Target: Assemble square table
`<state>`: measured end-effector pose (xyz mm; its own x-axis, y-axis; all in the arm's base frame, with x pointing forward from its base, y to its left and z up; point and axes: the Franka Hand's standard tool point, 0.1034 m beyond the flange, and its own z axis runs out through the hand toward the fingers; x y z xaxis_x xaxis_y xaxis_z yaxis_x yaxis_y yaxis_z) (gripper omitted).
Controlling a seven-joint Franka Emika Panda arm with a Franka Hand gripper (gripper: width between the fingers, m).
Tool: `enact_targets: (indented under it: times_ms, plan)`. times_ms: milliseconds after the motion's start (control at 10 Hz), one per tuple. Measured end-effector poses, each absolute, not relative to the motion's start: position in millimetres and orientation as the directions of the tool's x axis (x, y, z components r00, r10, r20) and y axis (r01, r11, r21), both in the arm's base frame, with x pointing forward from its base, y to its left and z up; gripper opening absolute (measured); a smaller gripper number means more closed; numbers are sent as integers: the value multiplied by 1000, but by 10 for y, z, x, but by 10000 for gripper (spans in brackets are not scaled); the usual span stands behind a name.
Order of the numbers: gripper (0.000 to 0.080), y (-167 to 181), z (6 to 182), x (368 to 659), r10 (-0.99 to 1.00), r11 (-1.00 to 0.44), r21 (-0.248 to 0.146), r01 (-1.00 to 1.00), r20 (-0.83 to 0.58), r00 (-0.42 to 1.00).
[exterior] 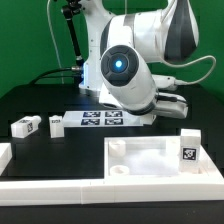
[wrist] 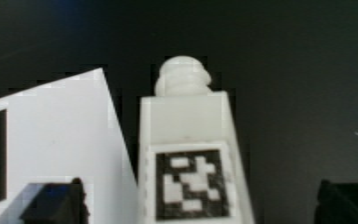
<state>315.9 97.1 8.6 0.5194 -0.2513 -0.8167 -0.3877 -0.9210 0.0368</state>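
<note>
I see gripper (wrist: 201, 203) spread wide, fingers (wrist: 51, 203) each side of tagged leg (wrist: 194, 130), no contact; tabletop (exterior: 140, 146) lies rim-up.

On the black table (exterior: 40, 100) lie the marker board (exterior: 100, 118), one leg (exterior: 25, 126), another leg (exterior: 57, 123), the tabletop (exterior: 150, 160), a low wall (exterior: 50, 180).

The top (exterior: 140, 152) is plain white, and the legs (exterior: 188, 150) are white with black-and-white square tags. The worktop (exterior: 40, 100) is black. The marker board (exterior: 100, 119) is white with black-patterned tags, and the arm (exterior: 150, 45) is white and grey with a blue light (exterior: 119, 63).
</note>
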Motion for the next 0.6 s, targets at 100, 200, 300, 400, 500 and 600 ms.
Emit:
enact_targets:
  times_ms: [100,200,300,400,500,600]
  plan:
    - [649,966,86,3169,-252,-921,37,-388,-816,521]
    - [649,964,83,3166,-252,-921,37,-388,-816,520]
    - [528,962,82,3164,-252,-921,37,-389,-817,519]
    - [388,961,81,3164,-253,-920,38,-389,-817,519]
    - [286,960,81,3164,-253,-920,38,-389,-817,519]
    - [286,959,81,3163,-253,-920,38,-389,-817,518]
